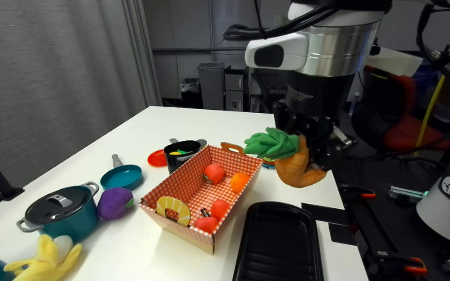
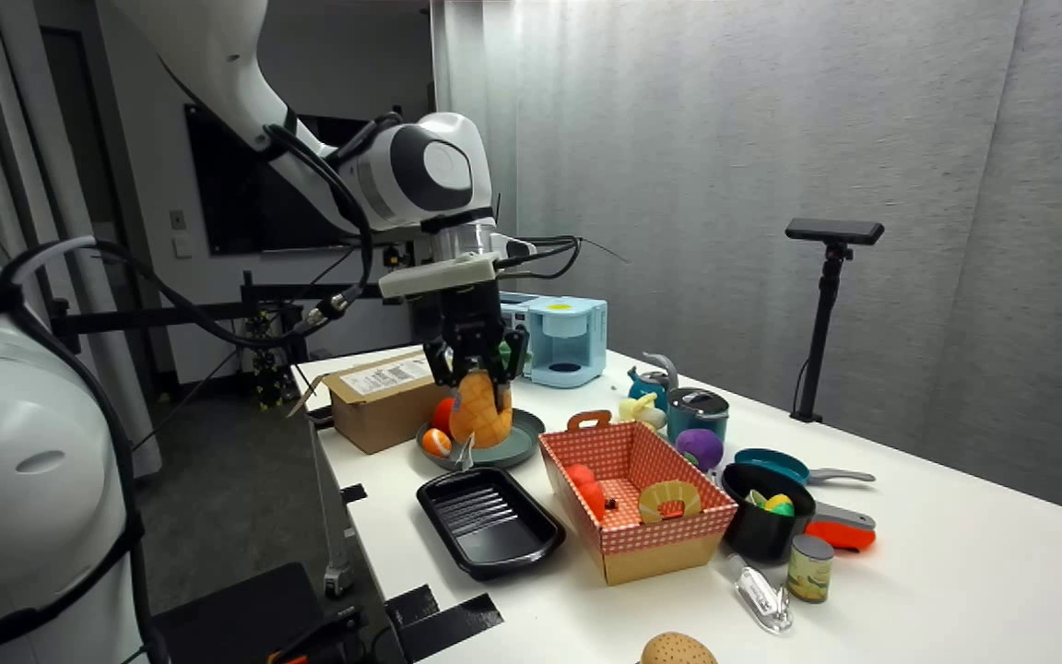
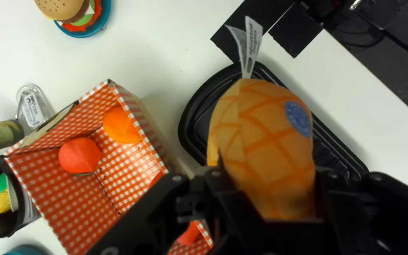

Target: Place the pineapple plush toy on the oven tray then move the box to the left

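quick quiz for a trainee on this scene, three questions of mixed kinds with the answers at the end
1. What is the gripper holding?
2. True or false: the tray lies beside the box, not in it.
3. Which of these is in the box?
a) eggplant
b) orange fruit
c) burger

Key: 1. The pineapple. 2. True. 3. b.
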